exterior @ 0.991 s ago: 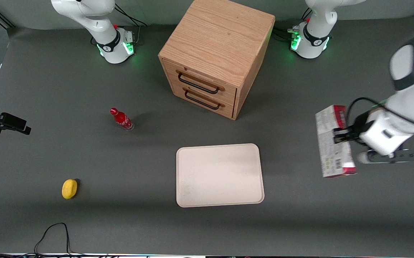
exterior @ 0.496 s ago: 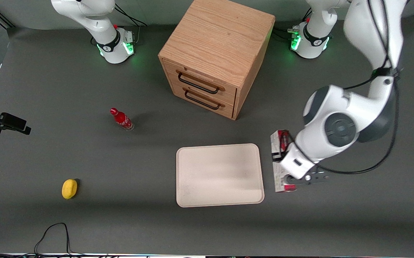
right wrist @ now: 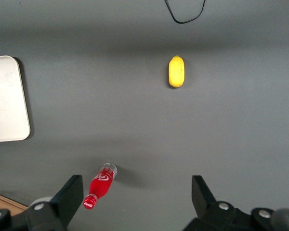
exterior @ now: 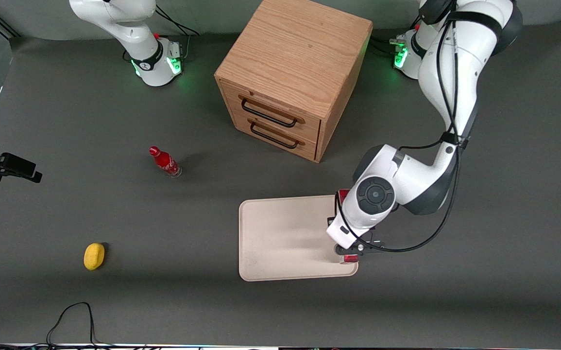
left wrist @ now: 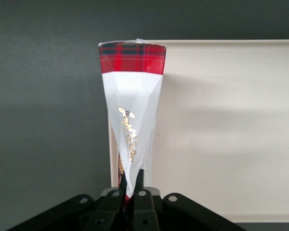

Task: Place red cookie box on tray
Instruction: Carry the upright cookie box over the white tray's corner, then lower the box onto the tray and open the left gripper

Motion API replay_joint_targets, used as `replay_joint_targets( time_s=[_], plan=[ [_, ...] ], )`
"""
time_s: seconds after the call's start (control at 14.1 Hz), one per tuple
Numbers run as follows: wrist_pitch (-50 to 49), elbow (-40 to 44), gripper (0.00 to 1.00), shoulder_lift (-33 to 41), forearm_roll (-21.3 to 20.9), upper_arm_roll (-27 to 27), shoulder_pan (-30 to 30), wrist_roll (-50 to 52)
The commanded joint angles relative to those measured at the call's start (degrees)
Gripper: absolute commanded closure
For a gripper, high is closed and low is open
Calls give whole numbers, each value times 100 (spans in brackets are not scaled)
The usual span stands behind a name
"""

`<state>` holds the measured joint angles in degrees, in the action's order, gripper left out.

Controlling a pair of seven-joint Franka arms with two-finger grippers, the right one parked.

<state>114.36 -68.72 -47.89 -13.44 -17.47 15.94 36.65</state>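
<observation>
My left gripper [left wrist: 131,177] is shut on the red cookie box [left wrist: 131,96], pinching its thin edge so the carton hangs edge-on below the wrist. The box has a whitish face with gold script and a red tartan end. It hangs over the rim of the cream-white tray [left wrist: 221,134] on the side toward the working arm's end of the table. From the front, the arm's wrist covers most of the red cookie box [exterior: 349,259]; only small red corners show at the edge of the tray [exterior: 285,233]. Whether the box touches the tray is not visible.
A wooden cabinet [exterior: 290,73] with two drawers stands farther from the front camera than the tray. A small red bottle [exterior: 164,162] and a yellow lemon-like object [exterior: 94,255] lie toward the parked arm's end. A black cable [exterior: 71,316] loops at the near edge.
The left arm has carried the box from the working arm's end of the table toward the tray. It now hangs over the tray's rim, still held.
</observation>
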Motion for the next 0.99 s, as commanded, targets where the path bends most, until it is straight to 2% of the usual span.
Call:
replay_joint_targets(
  time_s=[0.0, 0.35, 0.42, 0.5, 0.57, 0.78, 0.92],
  plan=[
    [-10, 245, 100, -202, -203, 392, 347, 201],
    [263, 227, 100, -335, -159, 411, 375, 536],
    [263, 227, 91, -335, -159, 420, 375, 536],
    [263, 227, 63, -326, -185, 420, 375, 527],
    [271, 219, 1, -326, -273, 429, 375, 492],
    [280, 219, 0, -230, -318, 429, 366, 439],
    [184, 201, 0, 94, -239, 586, 348, 352]
  ],
)
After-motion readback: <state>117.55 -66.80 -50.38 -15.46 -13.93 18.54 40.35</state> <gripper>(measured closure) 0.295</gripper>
